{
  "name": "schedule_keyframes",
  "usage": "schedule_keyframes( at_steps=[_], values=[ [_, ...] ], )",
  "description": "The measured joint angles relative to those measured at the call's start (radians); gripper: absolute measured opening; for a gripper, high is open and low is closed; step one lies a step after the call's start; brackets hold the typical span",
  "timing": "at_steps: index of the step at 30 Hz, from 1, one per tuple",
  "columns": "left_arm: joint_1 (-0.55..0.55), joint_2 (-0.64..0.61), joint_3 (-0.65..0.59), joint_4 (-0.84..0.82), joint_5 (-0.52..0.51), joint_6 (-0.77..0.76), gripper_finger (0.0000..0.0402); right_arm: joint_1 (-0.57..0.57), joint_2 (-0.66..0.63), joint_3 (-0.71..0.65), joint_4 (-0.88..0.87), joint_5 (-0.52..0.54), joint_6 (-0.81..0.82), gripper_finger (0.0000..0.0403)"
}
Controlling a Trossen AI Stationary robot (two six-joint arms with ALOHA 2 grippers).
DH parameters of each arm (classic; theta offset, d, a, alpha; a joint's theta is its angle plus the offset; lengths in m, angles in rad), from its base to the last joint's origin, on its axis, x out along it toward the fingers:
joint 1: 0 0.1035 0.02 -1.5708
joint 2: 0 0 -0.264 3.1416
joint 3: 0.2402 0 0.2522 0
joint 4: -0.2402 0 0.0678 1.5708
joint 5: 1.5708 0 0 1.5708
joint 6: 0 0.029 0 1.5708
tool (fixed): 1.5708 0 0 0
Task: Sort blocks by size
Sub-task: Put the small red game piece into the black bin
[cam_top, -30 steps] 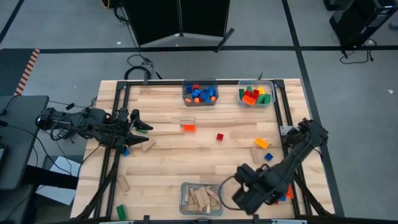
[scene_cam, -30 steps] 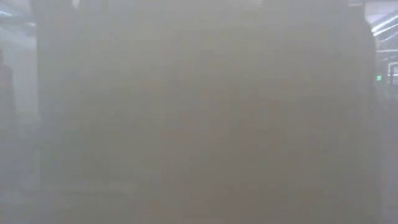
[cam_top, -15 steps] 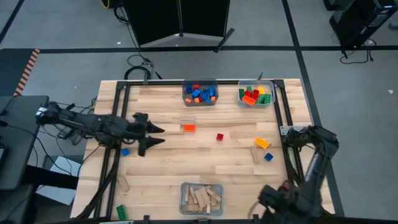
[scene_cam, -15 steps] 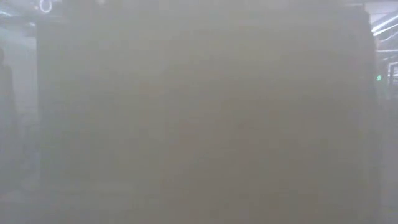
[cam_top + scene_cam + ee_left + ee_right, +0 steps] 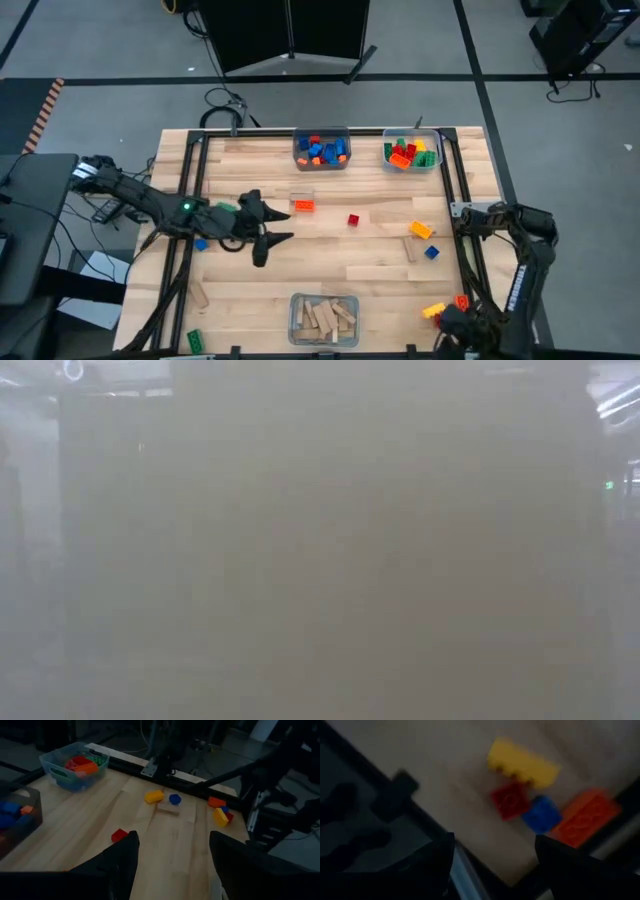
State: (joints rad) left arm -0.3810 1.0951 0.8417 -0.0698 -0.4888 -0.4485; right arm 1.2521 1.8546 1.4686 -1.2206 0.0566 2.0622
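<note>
Across the middle of the pale wooden slatted counter (image 5: 330, 265), seen from above, the left gripper (image 5: 272, 225) reaches in from the left side, its two dark fingers (image 5: 122, 857) spread apart with nothing between them. Bare wood lies ahead of it, broken only by a small orange studded brick (image 5: 304, 206) just beyond its tips and a small red studded brick (image 5: 353, 220) further along. A small blue brick (image 5: 201, 243) sits beside the left arm near the counter's left rail.

At the far edge stand two clear plastic bins: one (image 5: 321, 150) with mostly blue and orange small bricks, the other (image 5: 412, 152) with larger red, green and yellow bricks. A third clear bin (image 5: 323, 319) at the near edge holds plain tan wooden blocks. Between the far bins and the near bin the counter is largely open.

Toward the right side lie a yellow studded brick (image 5: 421, 230), a tan wooden block (image 5: 409, 250) and a round-looking blue piece (image 5: 431, 252), close together. A tan wooden block (image 5: 200, 294) and a green studded brick (image 5: 194, 340) lie near the near-left corner.

The right gripper (image 5: 492, 857) hangs at the near-right corner, partly out of the overhead picture, its fingers (image 5: 432, 862) spread and empty. Below it, tight against the black frame rail, cluster a long yellow brick (image 5: 522, 762), a small red brick (image 5: 510, 799), a small blue brick (image 5: 541, 814) and an orange brick (image 5: 582, 817). The low view shows only a grey haze.
</note>
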Motion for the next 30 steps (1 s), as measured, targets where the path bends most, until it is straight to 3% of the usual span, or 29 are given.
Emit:
schedule_keyframes(
  at_steps=[6, 9, 30],
  values=[
    [-0.007, 0.078, 0.065, -0.006, -0.015, -0.016, 0.0248, -0.045, -0.053, -0.201, 0.254, -0.073, -0.092, 0.0291],
    [-0.008, 0.102, 0.086, -0.002, -0.015, -0.023, 0.0248, -0.046, -0.065, -0.268, 0.264, -0.069, -0.097, 0.0291],
    [-0.008, 0.123, 0.099, 0.034, -0.027, -0.04, 0.0248, -0.131, -0.074, -0.433, 0.447, -0.119, -0.346, 0.0288]
  ],
)
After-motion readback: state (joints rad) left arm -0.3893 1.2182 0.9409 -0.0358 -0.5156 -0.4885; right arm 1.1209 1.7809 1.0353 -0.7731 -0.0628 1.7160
